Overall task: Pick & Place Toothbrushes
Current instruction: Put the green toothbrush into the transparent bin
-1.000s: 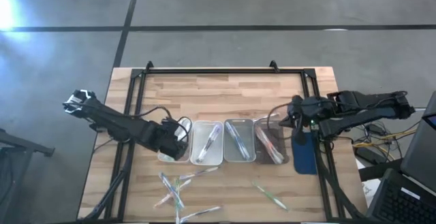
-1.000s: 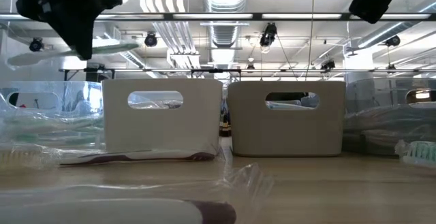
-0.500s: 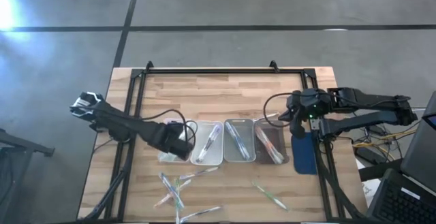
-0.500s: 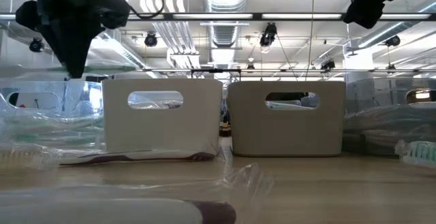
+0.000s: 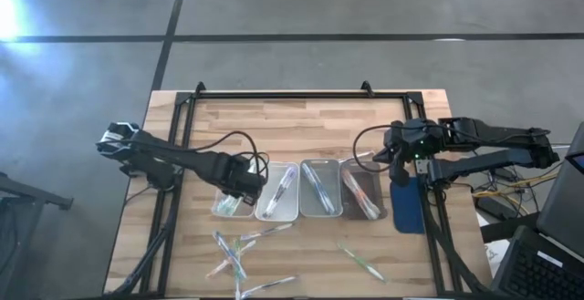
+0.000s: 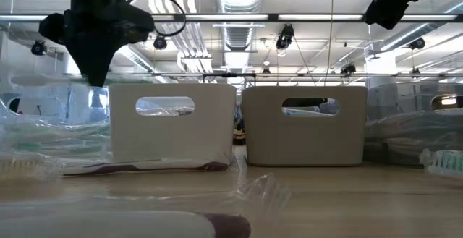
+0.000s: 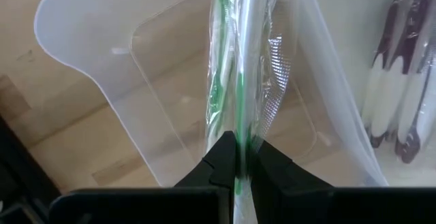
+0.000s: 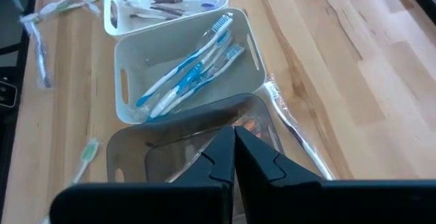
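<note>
Above four trays, left tool pinches one green toothbrush; right tool closed.

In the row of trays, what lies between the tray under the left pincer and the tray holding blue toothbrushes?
In the high view, one white tray with purple-accented toothbrushes lies between the clear tray and the blue-toothbrush tray.

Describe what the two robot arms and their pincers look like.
Both arms are dark, nearly black, jointed segments. The left arm has a whitish part at its outer end and a black cable looping over its wrist. The right arm has a black cable looping at its wrist too. The left pincer and right pincer each have two black, angular fingers tapering to narrow tips.
</note>
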{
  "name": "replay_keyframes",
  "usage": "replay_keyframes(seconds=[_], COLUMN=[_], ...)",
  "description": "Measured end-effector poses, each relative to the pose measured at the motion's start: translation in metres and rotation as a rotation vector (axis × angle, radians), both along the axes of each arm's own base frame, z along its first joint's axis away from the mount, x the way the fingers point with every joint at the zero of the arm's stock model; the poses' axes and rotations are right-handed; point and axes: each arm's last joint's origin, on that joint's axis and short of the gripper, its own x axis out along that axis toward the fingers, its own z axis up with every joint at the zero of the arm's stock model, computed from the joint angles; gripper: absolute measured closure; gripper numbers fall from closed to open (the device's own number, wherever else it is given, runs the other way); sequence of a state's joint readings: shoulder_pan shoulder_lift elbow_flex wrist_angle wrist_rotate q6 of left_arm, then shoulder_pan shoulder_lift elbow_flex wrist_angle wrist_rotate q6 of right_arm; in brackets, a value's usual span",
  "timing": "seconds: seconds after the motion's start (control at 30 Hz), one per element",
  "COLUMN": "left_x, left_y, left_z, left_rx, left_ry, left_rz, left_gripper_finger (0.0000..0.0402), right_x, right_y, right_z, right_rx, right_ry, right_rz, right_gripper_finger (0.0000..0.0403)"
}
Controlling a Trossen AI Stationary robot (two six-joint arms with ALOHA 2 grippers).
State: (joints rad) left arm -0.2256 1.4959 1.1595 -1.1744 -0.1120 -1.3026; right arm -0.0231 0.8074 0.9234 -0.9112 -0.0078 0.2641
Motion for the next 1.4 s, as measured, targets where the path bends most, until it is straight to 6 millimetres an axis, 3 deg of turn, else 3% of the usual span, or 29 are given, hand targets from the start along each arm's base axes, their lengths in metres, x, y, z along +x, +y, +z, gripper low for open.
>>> replay_keyframes(seconds=[0.93,1.4], left_x=[0.023,0.032], left_y=[0.017,0.025], left_z=[-0.036,-0.052], left_rx=[-0.069,-0.115], left_ry=[0.144,0.184], left_rz=[0.017,-0.021], left_gripper_finger=[0.0377,0.0367], right_x=[0.000,0.000], right_y=[-0.001,-0.001], right_z=[-0.001,-0.017], right_rx=[-0.005,-0.003], right_ry=[0.009,0.061], right_rz=[-0.004,-0.004], right_gripper_finger=[0.0394,0.0394])
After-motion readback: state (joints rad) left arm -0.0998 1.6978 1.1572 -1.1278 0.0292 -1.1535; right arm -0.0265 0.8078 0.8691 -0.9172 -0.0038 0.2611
